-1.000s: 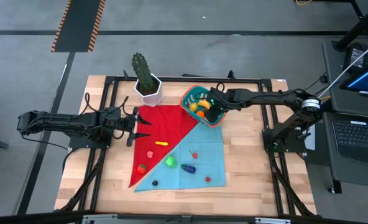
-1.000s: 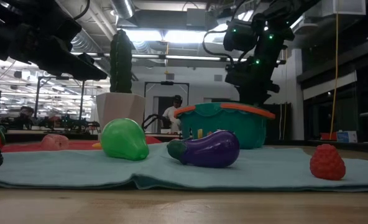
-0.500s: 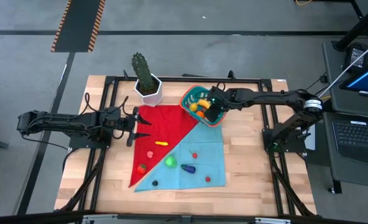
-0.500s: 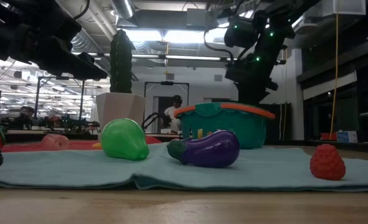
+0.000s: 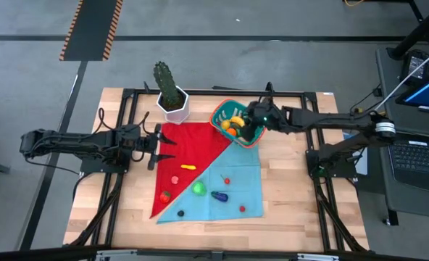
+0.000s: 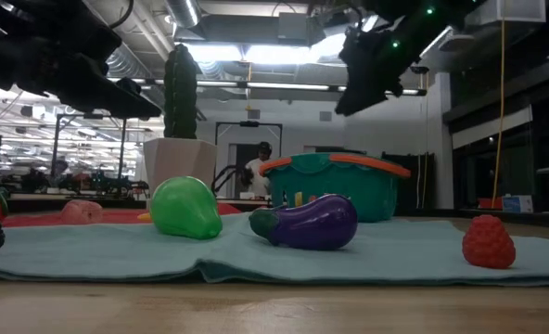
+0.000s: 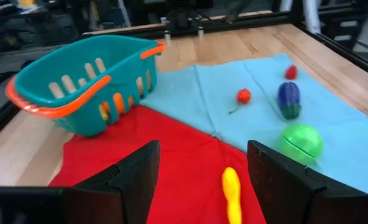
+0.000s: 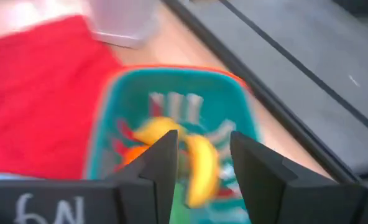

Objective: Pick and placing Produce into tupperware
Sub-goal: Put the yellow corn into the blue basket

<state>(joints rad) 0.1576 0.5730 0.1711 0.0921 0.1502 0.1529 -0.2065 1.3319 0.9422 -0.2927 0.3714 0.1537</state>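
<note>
The produce is split: a banana [image 8: 199, 165] and an orange piece [image 5: 232, 133] already lie in the tub [image 5: 219, 114], which sits at about one o'clock on the surface [image 5: 294, 217], at the far corner of the cloth [image 5: 240, 174]. The rest lies loose on the cloth toward six o'clock: a yellow piece [image 5: 188, 166], a pink one [image 5: 175, 178], a red one with a dark one just beside it at seven o'clock [image 5: 166, 195], a green pear [image 5: 198, 188], an eggplant [image 5: 219, 196], a small red piece [image 5: 226, 180] and a strawberry [image 5: 242, 209]. My right tool [image 5: 252, 127] hangs above the tub's rim with its fingers [image 8: 156, 165] apart and nothing between them; through the gap I see only the banana below. My left tool [image 5: 159, 147] waits at nine o'clock, fingers spread wide and empty, facing the cloth. The drop looks done, so I judge the step in hand is clearing the tub and going for the next piece. To do it well I should rise clear of the orange rim before swinging toward six o'clock, so I don't tip the tub, then come straight down over one piece. The yellow piece lies nearest my left tool, so that arm may suit it better.
</note>
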